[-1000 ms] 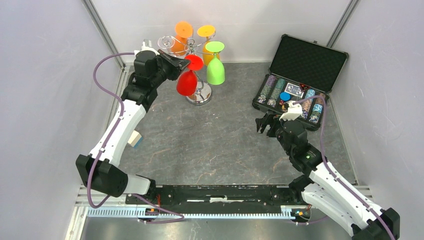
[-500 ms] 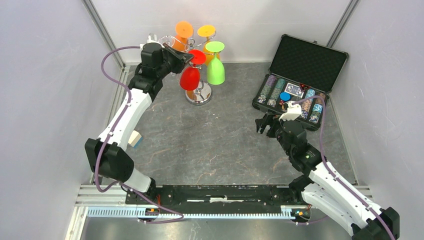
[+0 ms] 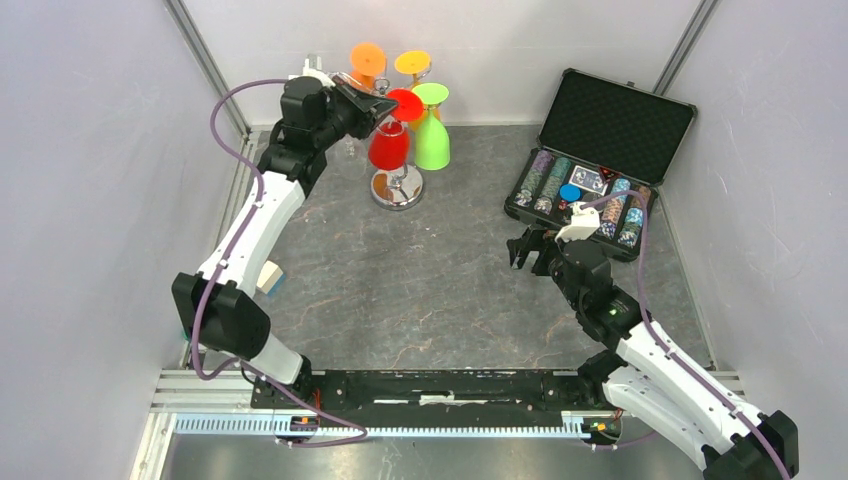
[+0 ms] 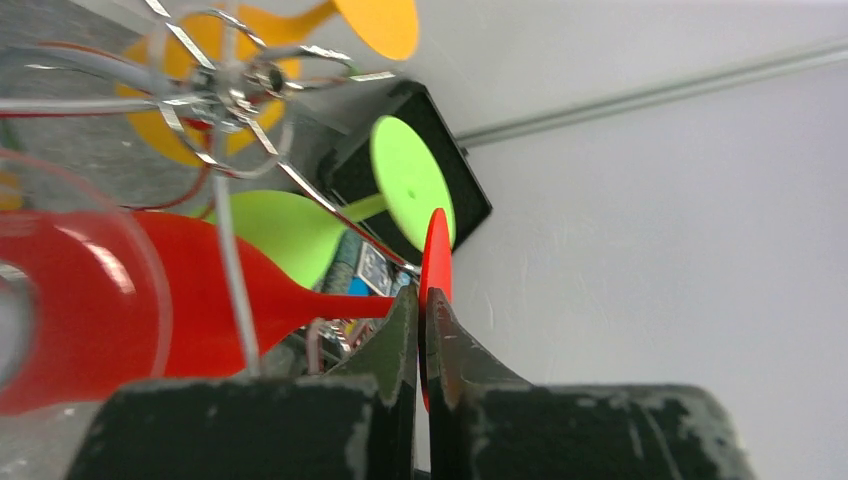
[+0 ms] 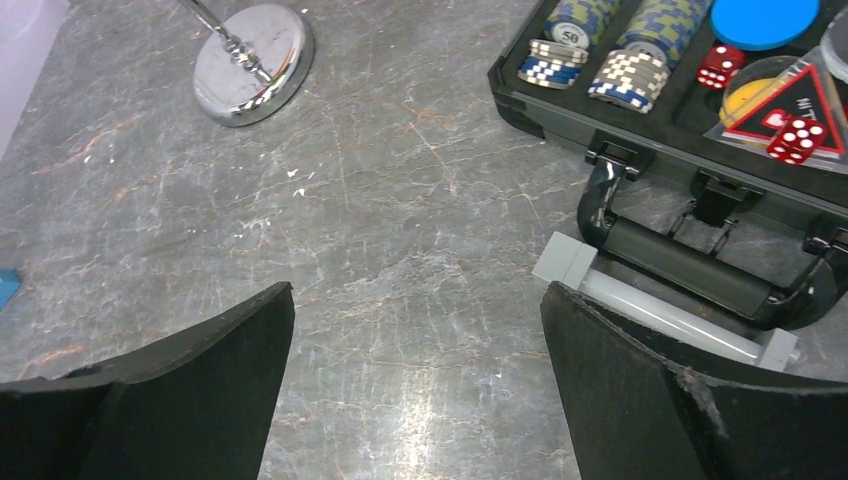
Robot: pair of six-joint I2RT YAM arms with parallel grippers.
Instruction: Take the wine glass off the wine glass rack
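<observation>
A: Red wine glass (image 3: 389, 148), where is it being kept?
B: It is hanging bowl-down at the wine glass rack (image 3: 398, 188), just beside the wavy stem and next to a green glass (image 3: 432, 142).
A: Left tool (image 4: 420, 300)?
B: It is clamping the glass's red foot disc, fingers pressing together on it.
A: Right tool (image 5: 415, 295)?
B: It is hovering over the table (image 3: 420, 290), fingers standing wide apart, gripping nothing, near the chip case (image 3: 610, 125).
</observation>
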